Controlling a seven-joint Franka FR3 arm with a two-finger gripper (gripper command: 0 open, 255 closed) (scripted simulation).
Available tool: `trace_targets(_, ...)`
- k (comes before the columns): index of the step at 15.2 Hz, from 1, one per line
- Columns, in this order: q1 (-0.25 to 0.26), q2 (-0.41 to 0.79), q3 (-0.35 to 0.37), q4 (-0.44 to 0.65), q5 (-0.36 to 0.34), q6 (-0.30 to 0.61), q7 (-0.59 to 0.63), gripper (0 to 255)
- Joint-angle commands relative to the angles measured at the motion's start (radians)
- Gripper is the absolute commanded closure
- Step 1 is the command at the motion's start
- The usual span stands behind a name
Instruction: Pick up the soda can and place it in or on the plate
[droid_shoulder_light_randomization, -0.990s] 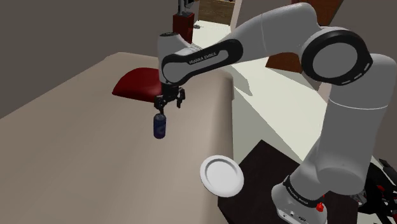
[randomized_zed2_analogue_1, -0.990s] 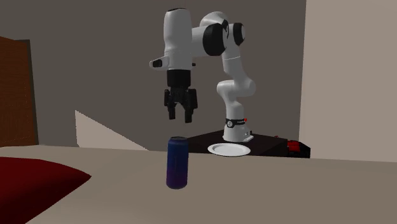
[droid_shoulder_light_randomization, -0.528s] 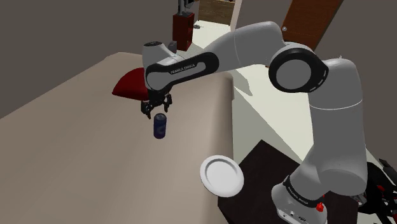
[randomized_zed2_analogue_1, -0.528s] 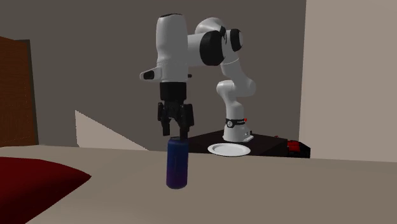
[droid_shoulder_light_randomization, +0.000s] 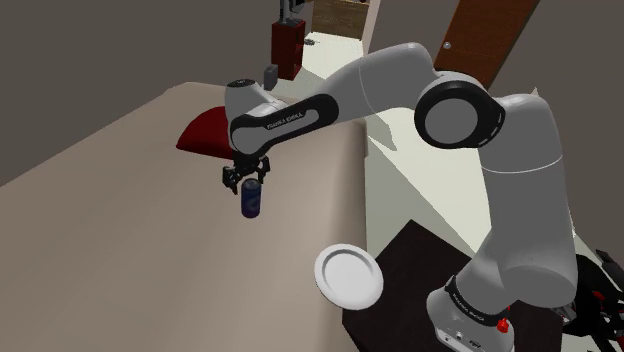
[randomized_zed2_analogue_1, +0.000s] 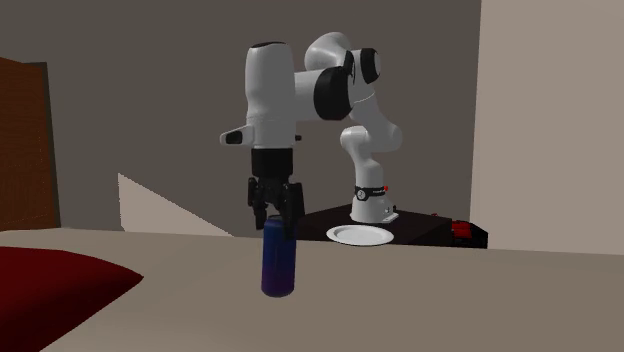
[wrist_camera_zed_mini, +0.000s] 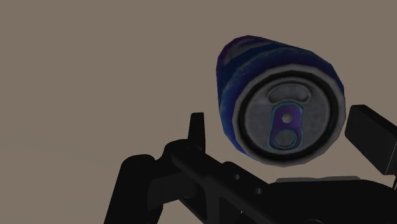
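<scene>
On the beige surface (droid_shoulder_light_randomization: 150, 230), shoulder view, the blue soda can (droid_shoulder_light_randomization: 251, 201) stands upright directly under the gripper (droid_shoulder_light_randomization: 245, 181), well apart from the white plate (droid_shoulder_light_randomization: 349, 276). Second exterior view: the gripper's tips overlap the can's top. Wrist view: the fingers (wrist_camera_zed_mini: 198, 132) stand apart, flanking the can's lid without clasping it.

A broad beige surface (droid_shoulder_light_randomization: 120, 260) slopes across the shoulder view; a dark red cushion (droid_shoulder_light_randomization: 205, 133) lies on its far part; a reddish-brown box (droid_shoulder_light_randomization: 287, 45) stands beyond its far edge, near pale floor (droid_shoulder_light_randomization: 420, 130); a brown panel (randomized_zed2_analogue_1: 22, 140) rises at the second exterior view's left.
</scene>
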Motion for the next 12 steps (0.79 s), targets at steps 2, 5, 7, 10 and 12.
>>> trace_targets(2, 0.000, 0.002, 0.000, 0.000, 0.000, 0.002, 0.000, 0)
trace_targets(5, 0.000, 0.002, 0.000, 0.000, 0.000, 0.002, 0.000, 0)
trace_targets(7, 0.000, 0.002, 0.000, 0.000, 0.000, 0.002, 0.000, 255)
trace_targets(10, 0.000, 0.002, 0.000, 0.000, 0.000, 0.002, 0.000, 255)
trace_targets(12, 0.000, 0.003, 0.000, 0.000, 0.000, 0.003, 0.000, 255)
